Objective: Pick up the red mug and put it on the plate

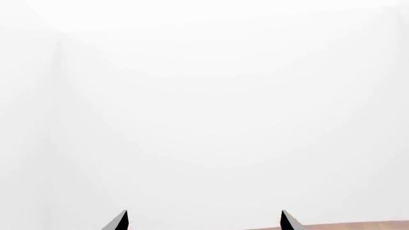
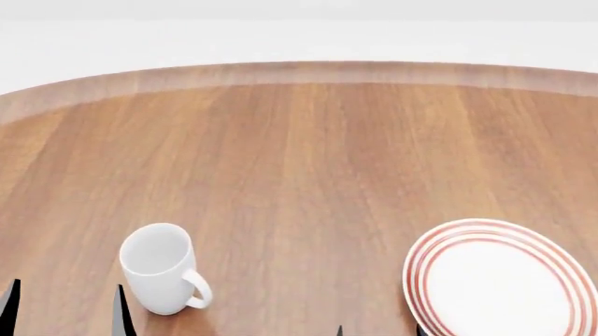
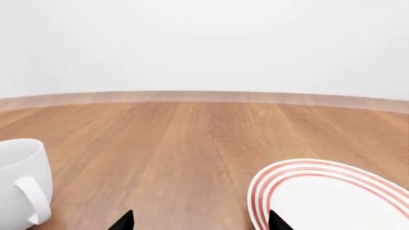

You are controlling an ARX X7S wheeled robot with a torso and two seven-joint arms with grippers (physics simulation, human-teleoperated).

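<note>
Plate [image 2: 501, 280], round, white, red concentric rim rings, upright white mug [image 2: 161, 267] well apart

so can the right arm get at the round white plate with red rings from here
Probably yes: the round white plate with red rings lies just ahead of the right gripper, whose fingertips are spread, with bare wooden table between them.

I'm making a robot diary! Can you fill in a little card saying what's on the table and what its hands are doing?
table: round wooden top
white mug: upright, handle toward the plate
plate: red-ringed, nothing on it
red mug: not in any view
left tool: only tips show, apart, holding nothing
right tool: tips apart, holding nothing
</note>
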